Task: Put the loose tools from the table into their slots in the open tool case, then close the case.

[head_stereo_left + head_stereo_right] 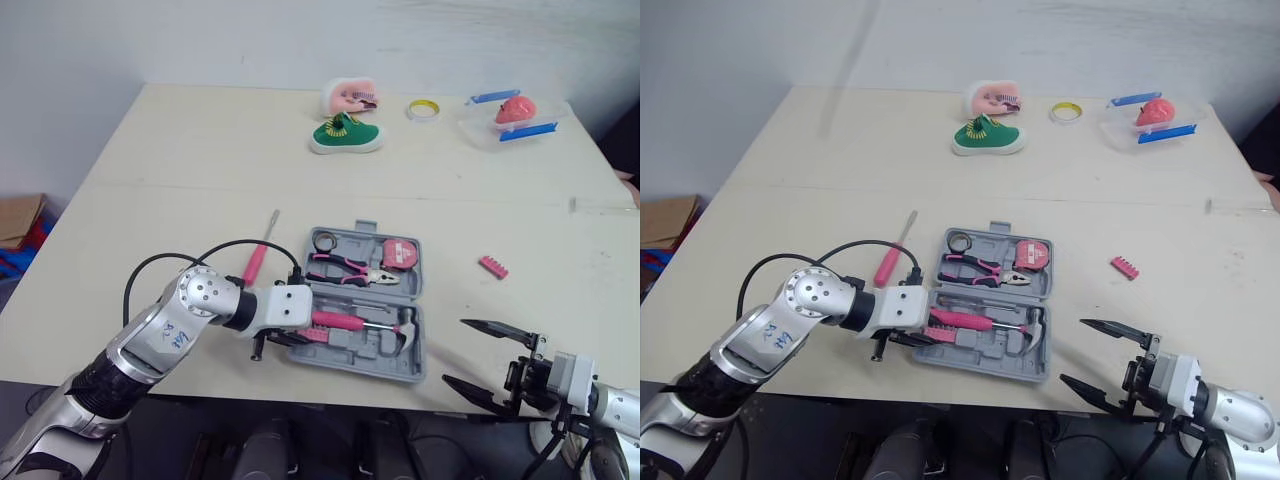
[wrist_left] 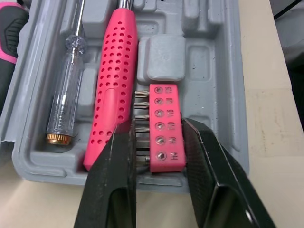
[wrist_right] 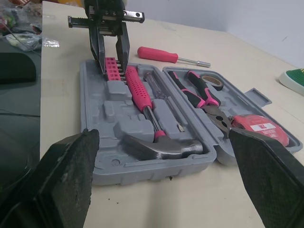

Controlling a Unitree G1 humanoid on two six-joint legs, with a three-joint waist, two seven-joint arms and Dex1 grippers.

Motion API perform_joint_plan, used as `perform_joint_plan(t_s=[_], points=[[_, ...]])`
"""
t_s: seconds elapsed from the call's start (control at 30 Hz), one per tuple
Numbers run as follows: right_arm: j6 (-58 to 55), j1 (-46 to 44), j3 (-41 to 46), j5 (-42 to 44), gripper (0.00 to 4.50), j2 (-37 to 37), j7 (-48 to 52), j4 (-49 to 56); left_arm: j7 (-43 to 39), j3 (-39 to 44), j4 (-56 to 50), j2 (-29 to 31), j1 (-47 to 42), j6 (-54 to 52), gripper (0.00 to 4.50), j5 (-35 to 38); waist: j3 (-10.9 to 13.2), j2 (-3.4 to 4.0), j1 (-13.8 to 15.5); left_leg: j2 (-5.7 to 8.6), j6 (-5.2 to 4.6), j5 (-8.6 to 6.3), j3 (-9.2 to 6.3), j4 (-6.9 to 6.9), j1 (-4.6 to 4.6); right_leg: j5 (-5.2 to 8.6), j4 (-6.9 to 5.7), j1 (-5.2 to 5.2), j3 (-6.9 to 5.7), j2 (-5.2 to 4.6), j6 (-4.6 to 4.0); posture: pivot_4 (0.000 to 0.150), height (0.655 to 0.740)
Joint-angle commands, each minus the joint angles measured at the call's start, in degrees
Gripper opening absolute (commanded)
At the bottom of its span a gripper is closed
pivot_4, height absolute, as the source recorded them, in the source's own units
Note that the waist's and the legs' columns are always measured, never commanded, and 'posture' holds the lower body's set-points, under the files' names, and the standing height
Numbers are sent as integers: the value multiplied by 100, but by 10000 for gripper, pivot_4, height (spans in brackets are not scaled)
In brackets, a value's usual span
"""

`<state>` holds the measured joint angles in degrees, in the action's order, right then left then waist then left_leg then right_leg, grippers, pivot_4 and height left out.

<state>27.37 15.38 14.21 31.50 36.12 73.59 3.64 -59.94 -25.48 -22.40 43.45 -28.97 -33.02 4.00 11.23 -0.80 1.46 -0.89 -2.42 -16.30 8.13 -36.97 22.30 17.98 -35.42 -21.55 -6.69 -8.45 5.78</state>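
Pink bit holder [image 2: 166,114] was clamped by left gripper [image 2: 156,132] in tool case's [image 2: 211,80] near-left corner; right gripper [image 1: 455,350] was held wide open.

Grey tool case [image 1: 372,357], pink bit holder [image 2: 166,128], pink dotted hammer handle [image 2: 116,85], pink screwdriver [image 1: 257,262], green shoe [image 1: 345,135]

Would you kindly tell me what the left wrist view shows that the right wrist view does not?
Extra in the left wrist view: size marks on the bit holder and the tester's brass cap. Extra in the right wrist view: plier jaws, tape measure, hammer head, and a loose screwdriver on the table. Shared: the case, the hammer's pink handle, and the left gripper shut on the bit holder.
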Motion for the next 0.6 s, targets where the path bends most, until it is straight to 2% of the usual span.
perform_joint_plan(t_s=[0.03,0.27,0.33,0.4,0.5,0.6], points=[[73,50,82,96,45000,-29,27,13,62,3,-11,-46,52,195,7058,-128,0,0,0,0,-2,-2,0,-2,0,0,0,1,0,-1,0,1500,7400],[-2,53,54,87,45000,-19,-21,85,143,148,124,-325,92,539,7058,-67,0,0,7,0,-5,-4,0,-7,2,0,0,2,0,-3,0,1500,7400],[-24,61,54,92,45000,-9,-31,115,99,324,13,-445,157,785,17329,147,1,1,2,0,-5,-4,-1,-7,2,0,0,1,0,-3,0,1500,7400],[-38,75,57,99,45000,-1,-36,141,-86,466,-113,-447,247,1199,24620,329,1,1,-4,0,-5,-5,-1,-6,3,0,1,0,0,-2,0,1500,7400],[-83,100,63,113,45000,17,-59,201,-298,817,-286,-394,421,1520,37846,699,1,2,-13,-1,-5,-6,-1,-5,3,0,2,0,-1,-2,0,1500,7400],[-139,124,78,132,45000,31,-80,240,-227,1353,-249,-404,616,1646,37846,1059,2,4,-26,-2,-5,-5,-1,-7,2,0,0,0,-1,-1,0,1500,7400]])
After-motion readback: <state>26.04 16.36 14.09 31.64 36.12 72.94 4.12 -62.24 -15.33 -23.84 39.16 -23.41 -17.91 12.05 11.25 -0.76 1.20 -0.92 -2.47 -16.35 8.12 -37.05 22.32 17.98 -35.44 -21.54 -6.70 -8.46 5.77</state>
